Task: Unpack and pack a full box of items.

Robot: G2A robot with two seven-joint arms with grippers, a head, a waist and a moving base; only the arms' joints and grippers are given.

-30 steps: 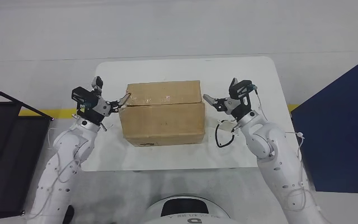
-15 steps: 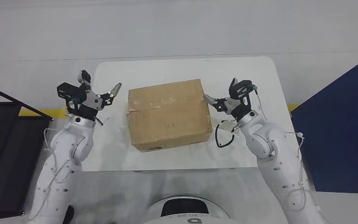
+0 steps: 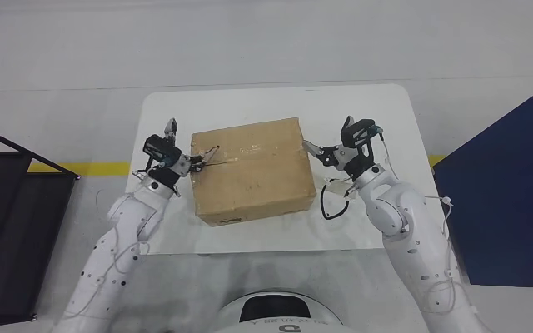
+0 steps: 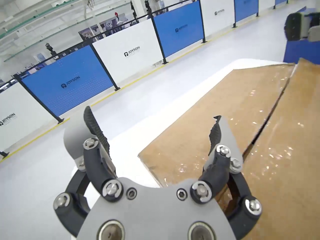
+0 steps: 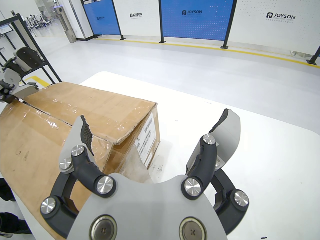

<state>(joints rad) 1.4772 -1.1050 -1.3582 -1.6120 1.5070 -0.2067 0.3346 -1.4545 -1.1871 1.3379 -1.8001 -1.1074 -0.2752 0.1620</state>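
A closed brown cardboard box lies slightly askew in the middle of the white table, its top flaps meeting along a taped seam. My left gripper is open at the box's left end, level with the seam. In the left wrist view, one fingertip hangs over the box top beside the seam and the other is off the box's edge. My right gripper is open at the box's far right corner. In the right wrist view, one of its fingers overlaps the torn flap corner of the box.
A black cable loop hangs by my right forearm over the table. A black rack stands off the table's left side and a blue panel off its right. Bare table lies beyond the box and to its right.
The box has turned slightly anticlockwise on the table. My left arm swung away to the left, then came back to the box's left end. The right arm stayed still.
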